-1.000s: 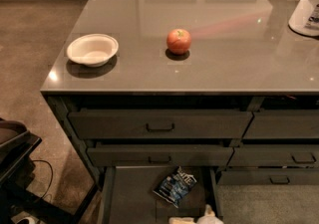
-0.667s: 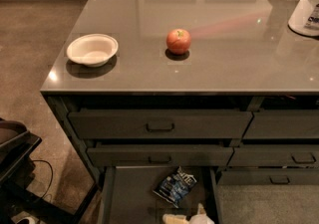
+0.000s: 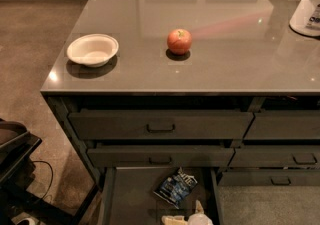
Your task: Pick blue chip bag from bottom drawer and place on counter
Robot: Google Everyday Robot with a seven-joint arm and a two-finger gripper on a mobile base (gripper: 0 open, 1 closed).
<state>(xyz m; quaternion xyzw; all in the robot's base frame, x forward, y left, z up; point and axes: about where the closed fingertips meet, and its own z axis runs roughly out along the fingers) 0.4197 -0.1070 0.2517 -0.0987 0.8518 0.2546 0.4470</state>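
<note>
The blue chip bag (image 3: 176, 186) lies in the open bottom drawer (image 3: 129, 194), right of centre. What appears to be the gripper (image 3: 189, 217) hangs just near of it, its grip impossible to tell. On the counter (image 3: 240, 64) sit an apple (image 3: 179, 41) and a bowl (image 3: 93, 50).

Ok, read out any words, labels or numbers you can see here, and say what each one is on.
Small crinkled dark-blue foil chip bag in the open bottom drawer: white lettering, too blurred to read.
White tub at the right edge of the glossy grey counter: dark label marks, too blurred to read.
Round white bowl, red-orange apple: no text.
Pale gripper, low at the frame's bottom edge just below the bag: no text.
</note>
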